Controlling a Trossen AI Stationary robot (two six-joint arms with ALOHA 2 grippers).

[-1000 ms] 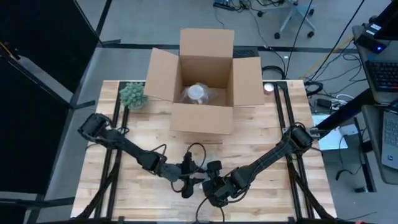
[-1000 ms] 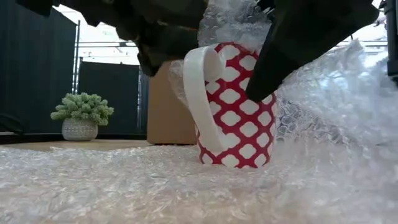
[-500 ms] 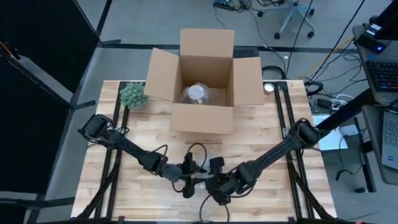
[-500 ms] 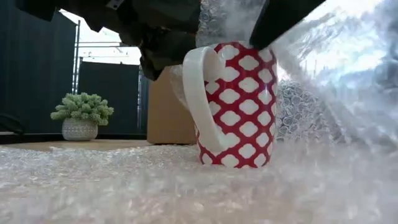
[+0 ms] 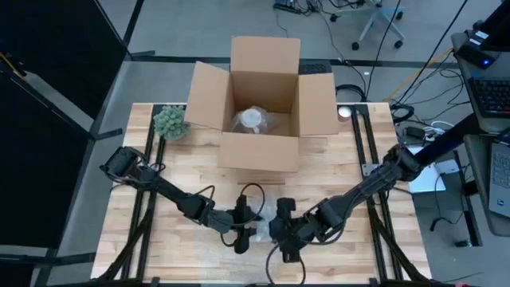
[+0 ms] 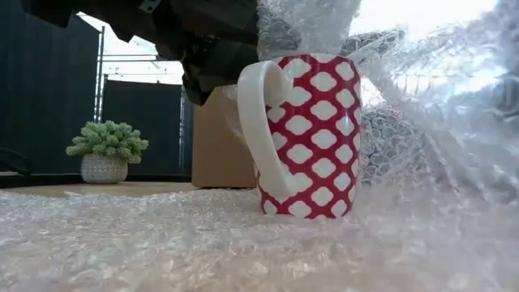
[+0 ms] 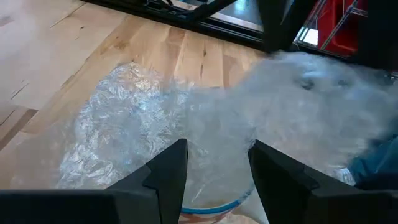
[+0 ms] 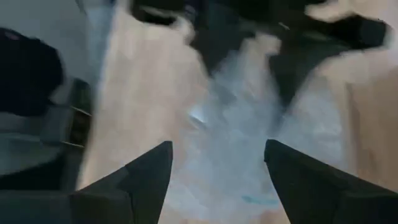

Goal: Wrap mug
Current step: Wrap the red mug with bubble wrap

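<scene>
A red mug with white spots (image 6: 308, 134) stands upright by its base on a sheet of bubble wrap (image 6: 203, 243), its white handle (image 6: 259, 122) turned to the left. More wrap rises on its right (image 6: 438, 105) and bunches over its mouth. My left gripper (image 7: 214, 155) hangs open just over the mug's rim (image 7: 211, 202), at its upper left in the low view (image 6: 215, 49). My right gripper (image 8: 217, 168) is open beside it (image 5: 284, 235), above the wrap. My left gripper has its two fingers (image 7: 168, 180) standing apart, with bubble wrap and the mug's rim between them. Whether they touch either one, I cannot tell.
An open cardboard box (image 5: 263, 104) stands at the far middle of the table, with a wrapped item (image 5: 253, 119) inside. A small potted plant (image 5: 170, 122) sits to its left. Bare wood lies on both sides of the arms.
My right gripper has risen out of the low view and drifted a little to the right. The bubble wrap on the mug's right has come up with it and now leans over the rim. The mug and my left gripper have stayed put.
</scene>
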